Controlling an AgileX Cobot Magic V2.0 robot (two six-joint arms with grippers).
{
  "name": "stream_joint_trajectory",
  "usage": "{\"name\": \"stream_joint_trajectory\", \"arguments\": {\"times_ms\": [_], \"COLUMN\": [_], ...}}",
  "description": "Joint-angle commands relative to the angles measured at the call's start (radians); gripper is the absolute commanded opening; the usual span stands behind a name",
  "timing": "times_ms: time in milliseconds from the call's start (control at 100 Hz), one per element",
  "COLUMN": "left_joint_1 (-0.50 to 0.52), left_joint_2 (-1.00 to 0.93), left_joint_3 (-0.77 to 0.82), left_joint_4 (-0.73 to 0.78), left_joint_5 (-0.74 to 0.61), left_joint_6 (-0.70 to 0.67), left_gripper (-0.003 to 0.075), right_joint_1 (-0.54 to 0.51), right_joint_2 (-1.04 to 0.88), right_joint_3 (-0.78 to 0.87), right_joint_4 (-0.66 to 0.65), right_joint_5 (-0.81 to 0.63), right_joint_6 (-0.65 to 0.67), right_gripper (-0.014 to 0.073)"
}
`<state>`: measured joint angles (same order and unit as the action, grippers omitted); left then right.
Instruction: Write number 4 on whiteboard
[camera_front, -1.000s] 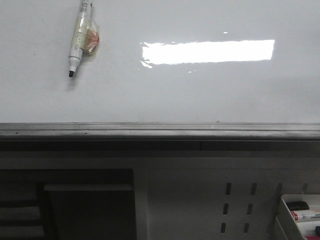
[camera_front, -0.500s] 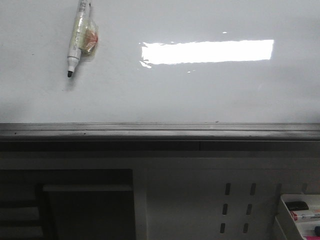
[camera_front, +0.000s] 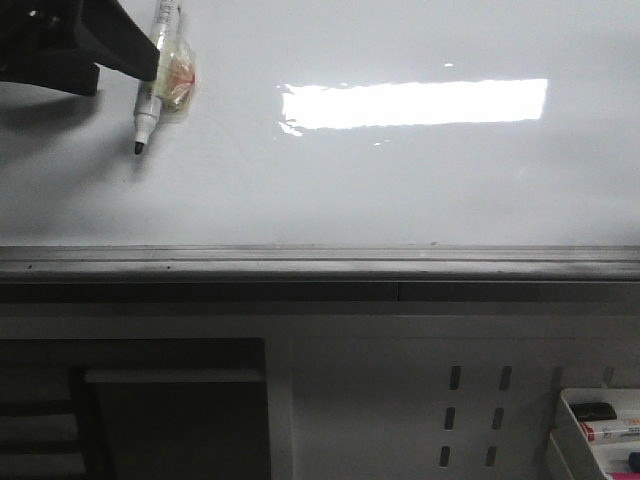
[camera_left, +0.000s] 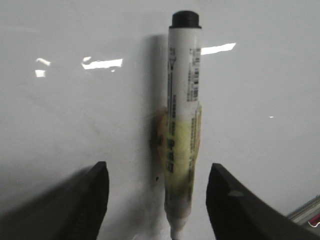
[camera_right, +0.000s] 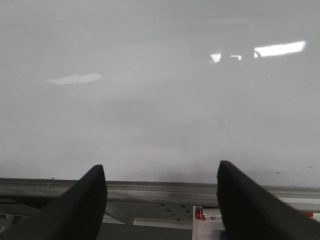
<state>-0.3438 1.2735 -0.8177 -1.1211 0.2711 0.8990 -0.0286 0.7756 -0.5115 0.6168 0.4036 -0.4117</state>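
The whiteboard (camera_front: 400, 190) is glossy white with a bright rectangular reflection and a grey edge rail (camera_front: 320, 262). A white marker (camera_front: 155, 85) with yellowed tape round its barrel lies on it at the upper left, black tip toward the rail. My left gripper (camera_front: 120, 50) comes in from the upper left beside the marker. In the left wrist view it (camera_left: 157, 170) is open, with the marker (camera_left: 184, 110) between its fingers and no contact showing. My right gripper (camera_right: 161, 170) is open and empty over the board (camera_right: 150, 100) near the rail (camera_right: 160, 190). No number 4 shows.
Below the rail stands a grey perforated panel (camera_front: 470, 420). A white tray (camera_front: 572, 420) with several markers sits at the lower right; it also shows in the right wrist view (camera_right: 205, 220). A dark recess (camera_front: 170, 410) lies at the lower left.
My left gripper has come into the front view from the upper left and now sits beside the marker. The marker has stayed in place.
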Motion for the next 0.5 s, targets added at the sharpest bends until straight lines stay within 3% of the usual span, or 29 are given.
{"name": "stream_joint_trajectory", "arguments": {"times_ms": [0, 350, 490], "left_joint_1": [-0.009, -0.009, -0.009], "left_joint_2": [0.012, 0.086, 0.086], "left_joint_3": [-0.059, -0.105, -0.105], "left_joint_4": [-0.028, -0.028, -0.028], "left_joint_5": [-0.007, 0.019, 0.032], "left_joint_6": [0.006, 0.027, 0.033], "left_gripper": [0.0388, 0.0383, 0.0243], "right_joint_1": [0.0, 0.0, 0.0], "right_joint_2": [0.001, 0.001, 0.001], "right_joint_3": [-0.034, -0.034, -0.034], "right_joint_4": [0.007, 0.007, 0.005], "right_joint_5": [-0.046, -0.048, -0.048], "right_joint_6": [-0.013, -0.013, -0.013], "right_gripper": [0.0427, 0.0427, 0.0427]}}
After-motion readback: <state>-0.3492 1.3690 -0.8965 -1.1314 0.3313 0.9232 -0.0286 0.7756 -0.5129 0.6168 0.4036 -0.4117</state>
